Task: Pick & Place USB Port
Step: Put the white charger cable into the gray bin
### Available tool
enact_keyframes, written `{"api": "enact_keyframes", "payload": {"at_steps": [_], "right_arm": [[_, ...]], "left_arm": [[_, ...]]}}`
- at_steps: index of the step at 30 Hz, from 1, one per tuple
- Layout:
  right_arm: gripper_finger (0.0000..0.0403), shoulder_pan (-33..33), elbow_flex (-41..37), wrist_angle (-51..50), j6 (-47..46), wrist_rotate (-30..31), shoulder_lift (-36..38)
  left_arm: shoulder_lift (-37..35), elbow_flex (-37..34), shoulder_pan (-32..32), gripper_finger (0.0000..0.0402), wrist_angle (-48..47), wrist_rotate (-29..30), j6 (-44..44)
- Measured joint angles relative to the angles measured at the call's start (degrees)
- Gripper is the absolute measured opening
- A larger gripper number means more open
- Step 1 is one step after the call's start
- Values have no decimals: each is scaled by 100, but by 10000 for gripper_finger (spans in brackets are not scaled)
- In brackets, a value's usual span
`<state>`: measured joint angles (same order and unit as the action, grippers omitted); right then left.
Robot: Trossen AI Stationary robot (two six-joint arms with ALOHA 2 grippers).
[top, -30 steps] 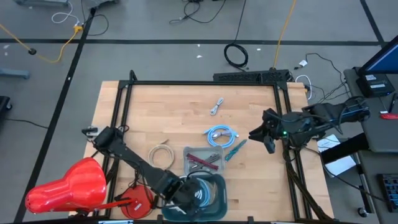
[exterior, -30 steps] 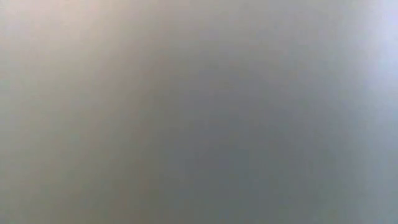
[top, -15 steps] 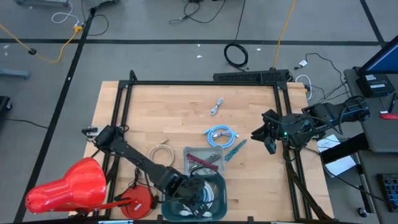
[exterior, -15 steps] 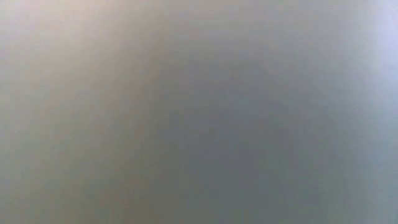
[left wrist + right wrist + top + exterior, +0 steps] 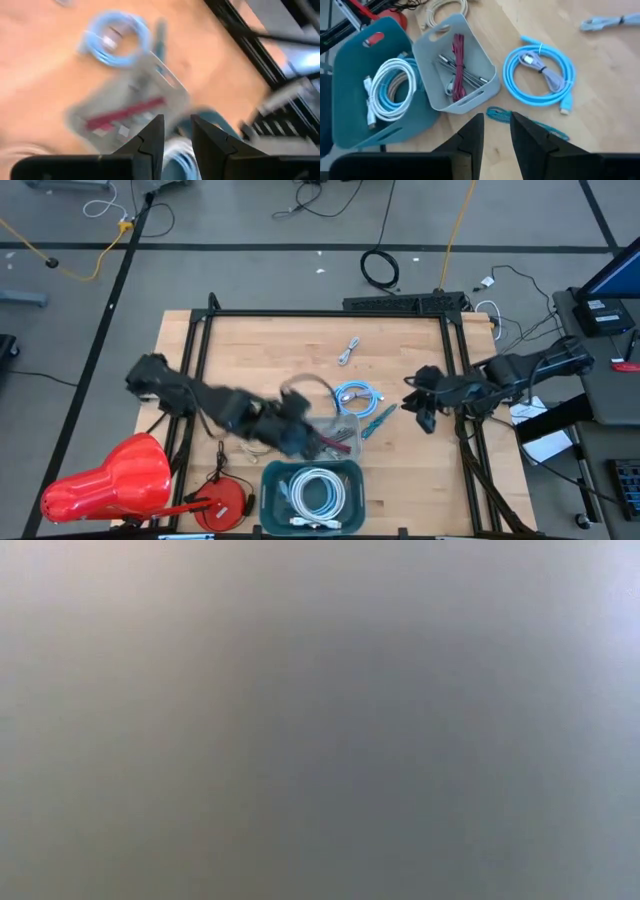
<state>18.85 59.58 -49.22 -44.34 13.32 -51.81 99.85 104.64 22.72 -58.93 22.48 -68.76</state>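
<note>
Beside the grey plastic bin of cables, we see a coiled blue USB cable on wood. Our blurred left gripper hangs over the bin, right gripper apart; both narrowly parted, empty.

The bench is pale wood inside a black frame. A grey bin holds a dark red cable; just beside it, a teal bin holds a white cable coil. Near the grey bin lie a light-blue coil and a teal cord.
</note>
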Motion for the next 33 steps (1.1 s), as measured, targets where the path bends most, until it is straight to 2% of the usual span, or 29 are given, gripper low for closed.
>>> {"api": "enact_keyframes", "payload": {"at_steps": [3,9,14,19,23,26,30,33], "right_arm": [[86,-3,-481,540,-218,-8,-42],[86,-499,-1224,1945,-338,10,-200],[86,-1454,-1294,2694,263,14,-520],[86,-2988,-1295,3290,165,112,-1030],[86,-4210,-1297,4098,143,-559,-1678],[86,-4924,-1299,5210,119,-1435,-2269],[86,-5503,-910,6449,373,-2902,-3078],[86,-5635,-269,6399,1205,-3932,-3609]], "left_arm": [[-308,0,-371,93,-616,170,41],[-520,0,-1104,92,-1310,-43,1032],[-491,-2,-1556,92,-1602,-292,1627],[-456,-2,-1772,92,-1591,-298,1923],[-463,-2,-1773,92,-1594,-288,2030],[-463,-2,-1699,93,-1591,-289,2043],[-463,-2,-1586,93,-1584,-283,1870],[-463,-2,-1499,93,-1600,-186,1802]]}}
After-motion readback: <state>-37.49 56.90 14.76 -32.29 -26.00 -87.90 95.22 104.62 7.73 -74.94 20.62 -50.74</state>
